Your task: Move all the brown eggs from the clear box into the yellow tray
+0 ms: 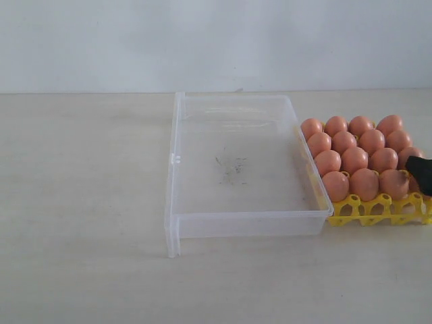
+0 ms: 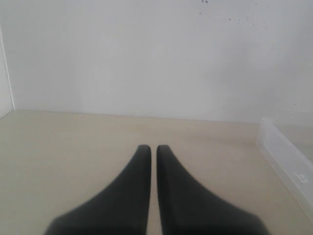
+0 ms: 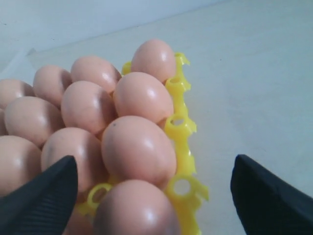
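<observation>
Jaws on our right claw (image 3: 154, 170) stand wide apart, holding nothing, low at the edge of the tray (image 1: 378, 209) away from the box (image 1: 173, 202), one finger by the nearest eggs (image 1: 358, 162). Our left claw (image 2: 153, 149) is pressed together, empty, above bare table (image 1: 81, 202) near the box. We see no eggs in the box; all that show sit in tray cups, packed touching. We judge them light, smooth, slippery and brittle. Any regrip should span an egg's middle across its short width, squeeze gently and lift straight up, clear of its neighbours.
</observation>
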You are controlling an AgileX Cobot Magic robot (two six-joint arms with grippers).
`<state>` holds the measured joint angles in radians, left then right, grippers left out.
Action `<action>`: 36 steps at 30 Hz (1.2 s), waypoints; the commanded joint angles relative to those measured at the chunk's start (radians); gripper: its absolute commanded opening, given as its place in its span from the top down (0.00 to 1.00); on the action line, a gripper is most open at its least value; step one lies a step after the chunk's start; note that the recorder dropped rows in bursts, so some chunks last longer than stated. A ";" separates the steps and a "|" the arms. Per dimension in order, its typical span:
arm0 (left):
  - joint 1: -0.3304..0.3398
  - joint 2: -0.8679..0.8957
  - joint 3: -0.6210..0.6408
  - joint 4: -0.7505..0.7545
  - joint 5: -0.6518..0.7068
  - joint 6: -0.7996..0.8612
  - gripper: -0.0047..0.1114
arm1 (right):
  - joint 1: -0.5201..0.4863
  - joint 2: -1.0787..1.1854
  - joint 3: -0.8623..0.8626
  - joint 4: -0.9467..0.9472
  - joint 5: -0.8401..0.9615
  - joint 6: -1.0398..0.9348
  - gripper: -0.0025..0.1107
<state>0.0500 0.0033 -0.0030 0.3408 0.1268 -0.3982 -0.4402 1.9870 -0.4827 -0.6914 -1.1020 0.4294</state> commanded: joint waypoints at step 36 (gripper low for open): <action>-0.002 -0.003 0.003 -0.002 0.002 -0.001 0.93 | 0.054 -1.293 0.144 0.272 0.075 -0.102 0.98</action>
<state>0.0500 0.0033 -0.0030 0.3408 0.1268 -0.3982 -0.3875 0.8574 -0.3918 -0.5495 -1.1123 0.3484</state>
